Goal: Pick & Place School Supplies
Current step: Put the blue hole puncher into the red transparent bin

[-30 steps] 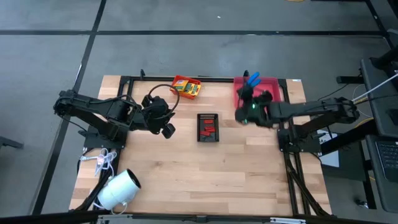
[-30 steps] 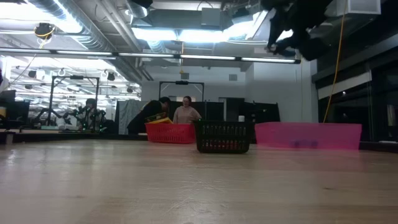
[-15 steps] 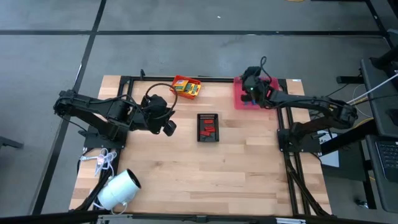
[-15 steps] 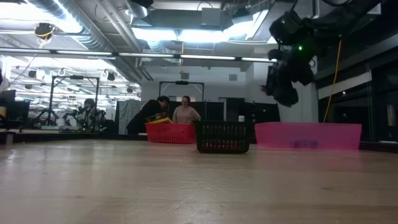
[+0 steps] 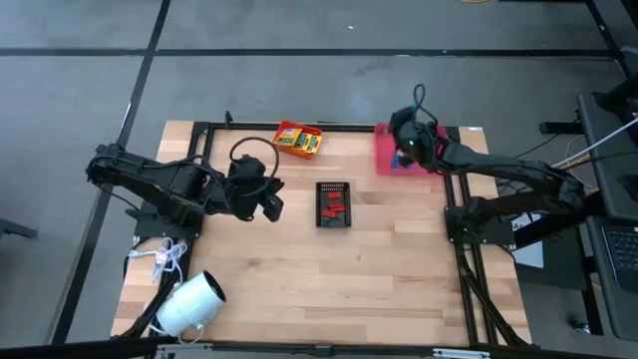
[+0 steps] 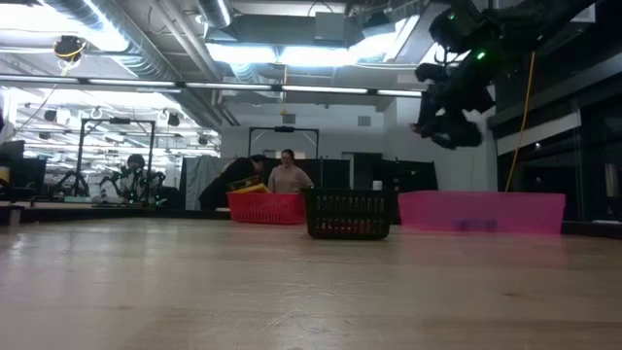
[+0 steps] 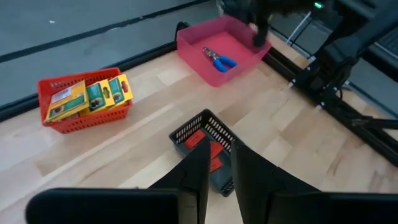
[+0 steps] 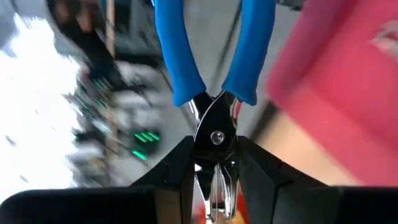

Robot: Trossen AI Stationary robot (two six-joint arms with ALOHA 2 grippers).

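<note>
Gripping blue-handled pliers [image 8: 214,93], right gripper [image 8: 214,171] above pink bin [image 5: 384,155].

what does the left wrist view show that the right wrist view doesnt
Only the left wrist view shows the red basket of yellow-and-green boxes, the black basket holding red pieces, and blue-handled pliers lying in the pink bin. Only the right wrist view shows a second pair of blue-handled pliers close up, clamped at its metal head in the right gripper. Both views show the pink bin, which is blurred in the right wrist view.
</note>
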